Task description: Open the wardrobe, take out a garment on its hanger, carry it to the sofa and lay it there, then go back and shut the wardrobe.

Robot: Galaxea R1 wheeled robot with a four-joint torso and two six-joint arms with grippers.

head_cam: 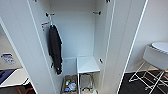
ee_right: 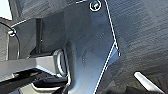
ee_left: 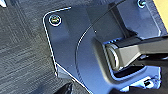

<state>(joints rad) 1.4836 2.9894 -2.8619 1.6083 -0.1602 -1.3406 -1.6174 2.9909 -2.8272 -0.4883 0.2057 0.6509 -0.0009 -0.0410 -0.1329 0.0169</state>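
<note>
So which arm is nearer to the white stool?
Probably right, though unsure. The stool stands on the robot's right side; the right wrist camera sees a white bar, perhaps its leg. The left wrist camera faces dark carpet.

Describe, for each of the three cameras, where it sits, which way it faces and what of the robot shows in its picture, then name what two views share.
Head view: high on the robot, facing into the open wardrobe, black jacket hanging on its left wall.
Left wrist view: on the left arm, facing down at dark carpet; the robot's dark plate shows.
Right wrist view: on the right arm, facing down at the carpet; the same kind of plate shows.
Both wrist views share the carpet.
</note>
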